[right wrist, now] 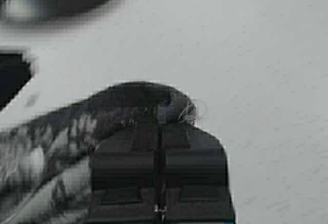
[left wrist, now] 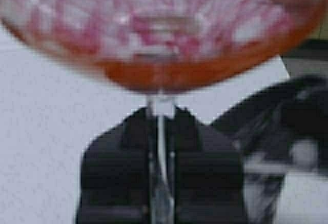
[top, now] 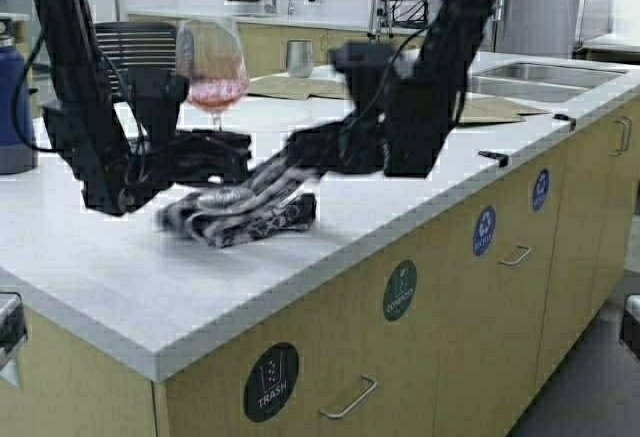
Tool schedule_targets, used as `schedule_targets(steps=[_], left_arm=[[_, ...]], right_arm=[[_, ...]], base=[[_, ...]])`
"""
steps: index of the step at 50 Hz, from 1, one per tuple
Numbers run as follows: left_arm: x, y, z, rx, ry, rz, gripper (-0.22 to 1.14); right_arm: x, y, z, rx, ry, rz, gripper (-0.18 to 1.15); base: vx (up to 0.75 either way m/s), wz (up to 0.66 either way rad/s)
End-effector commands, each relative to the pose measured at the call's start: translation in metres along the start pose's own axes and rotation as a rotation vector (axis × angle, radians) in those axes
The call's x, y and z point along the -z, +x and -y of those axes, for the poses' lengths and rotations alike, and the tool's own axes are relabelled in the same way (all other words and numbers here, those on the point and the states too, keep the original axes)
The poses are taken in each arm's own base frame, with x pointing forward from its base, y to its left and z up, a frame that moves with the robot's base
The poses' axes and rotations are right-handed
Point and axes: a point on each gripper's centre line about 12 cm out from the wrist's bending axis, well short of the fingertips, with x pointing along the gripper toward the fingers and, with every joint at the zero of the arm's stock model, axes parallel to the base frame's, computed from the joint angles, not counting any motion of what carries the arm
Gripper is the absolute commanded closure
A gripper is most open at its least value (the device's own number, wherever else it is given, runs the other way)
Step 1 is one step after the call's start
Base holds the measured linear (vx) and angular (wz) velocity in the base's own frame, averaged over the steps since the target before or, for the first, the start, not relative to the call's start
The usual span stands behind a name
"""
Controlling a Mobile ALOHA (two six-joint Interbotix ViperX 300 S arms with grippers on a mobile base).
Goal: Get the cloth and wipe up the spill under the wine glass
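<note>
The wine glass with pink liquid is held above the white counter, and my left gripper is shut on its thin stem. Its bowl fills the far part of the left wrist view. The cloth, light with a dark floral print, lies bunched on the counter just under and in front of the glass. My right gripper is shut on a fold of the cloth, with the rest trailing down onto the counter. I see no spill on the counter.
Flat tan paper sheets and a steel tumbler sit behind the arms. A sink is at the back right, a blue bottle at the far left. The counter's front edge runs close below the cloth.
</note>
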Motion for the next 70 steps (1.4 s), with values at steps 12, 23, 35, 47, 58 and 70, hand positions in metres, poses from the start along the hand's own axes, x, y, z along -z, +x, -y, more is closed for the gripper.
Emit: schedule_targets(steps=[12, 23, 35, 47, 58, 70], left_arm=[[-0.003, 0.012, -0.005, -0.006, 0.007, 0.040, 0.79], [0.021, 0.014, -0.006, -0.006, 0.001, 0.015, 0.79], [0.033, 0.014, -0.006, -0.007, 0.001, 0.001, 0.75], [0.040, 0.013, -0.005, -0.006, 0.000, -0.007, 0.51], [0.043, 0.012, -0.006, -0.016, 0.007, -0.015, 0.17], [0.044, 0.009, -0.010, -0.049, 0.045, -0.023, -0.02]], right_arm=[[-0.107, -0.032, 0.067, 0.247, 0.121, 0.410, 0.92], [-0.114, -0.032, 0.068, 0.248, 0.124, 0.434, 0.92], [-0.112, -0.033, 0.068, 0.247, 0.122, 0.429, 0.92], [-0.112, -0.033, 0.068, 0.244, 0.120, 0.429, 0.92], [-0.112, -0.033, 0.067, 0.239, 0.118, 0.429, 0.92], [-0.111, -0.034, 0.066, 0.225, 0.111, 0.424, 0.92]], base=[[0.00, 0.00], [0.00, 0.00], [0.00, 0.00], [0.00, 0.00], [0.00, 0.00], [0.00, 0.00]])
